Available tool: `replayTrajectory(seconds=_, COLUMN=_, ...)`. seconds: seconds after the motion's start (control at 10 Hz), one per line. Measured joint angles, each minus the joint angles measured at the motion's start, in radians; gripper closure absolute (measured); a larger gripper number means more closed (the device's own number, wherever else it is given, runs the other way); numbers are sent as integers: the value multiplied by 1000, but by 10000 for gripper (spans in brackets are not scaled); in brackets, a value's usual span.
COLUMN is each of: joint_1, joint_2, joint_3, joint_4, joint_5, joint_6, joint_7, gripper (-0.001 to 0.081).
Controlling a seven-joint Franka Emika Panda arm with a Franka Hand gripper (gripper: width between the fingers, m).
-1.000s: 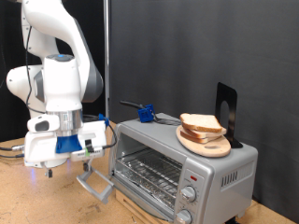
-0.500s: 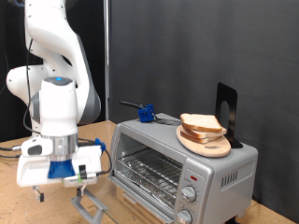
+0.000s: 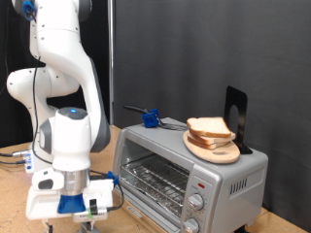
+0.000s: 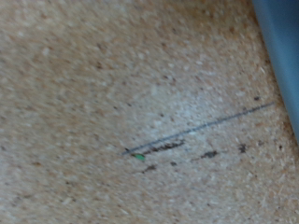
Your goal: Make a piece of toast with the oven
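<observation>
The silver oven (image 3: 222, 171) stands at the exterior view's right with its door down and its wire rack (image 3: 155, 180) showing. On its roof a round wooden board (image 3: 216, 151) carries a small stack of bread, with the piece of toast (image 3: 209, 127) on top. My gripper's white hand (image 3: 66, 204) hangs low at the exterior view's bottom left, in front of the open oven and far from the bread. Its fingers are cut off by the frame edge. The wrist view holds only speckled tabletop (image 4: 121, 112) close up, with a blue-grey edge (image 4: 282, 56) at one side.
Two round knobs (image 3: 197, 203) and a red light (image 3: 197, 183) sit on the oven's front right. A blue clip with a dark handle (image 3: 150, 118) and a black upright stand (image 3: 236, 118) also rest on the oven's roof. A dark curtain hangs behind.
The arm has dropped steadily: the hand moved from beside the oven's upper left down to the bottom edge of the exterior view, now covering the lowered door's handle.
</observation>
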Motion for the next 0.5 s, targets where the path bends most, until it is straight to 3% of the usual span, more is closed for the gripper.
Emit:
replayTrajectory(seconds=0.1, joint_1=-17, joint_2=9, joint_3=25, joint_4=11, joint_5=18, joint_6=11, joint_7=-16, gripper=-2)
replayTrajectory(seconds=0.2, joint_1=-57, joint_2=9, joint_3=70, joint_4=16, joint_5=53, joint_6=11, joint_7=-57, gripper=-2)
replayTrajectory(seconds=0.3, joint_1=-118, joint_2=7, joint_3=138, joint_4=18, joint_5=106, joint_6=12, joint_7=-119, gripper=-2)
replayTrajectory(seconds=0.5, joint_1=-276, joint_2=-5, joint_3=330, joint_4=18, joint_5=267, joint_6=-1, joint_7=-290, gripper=-2)
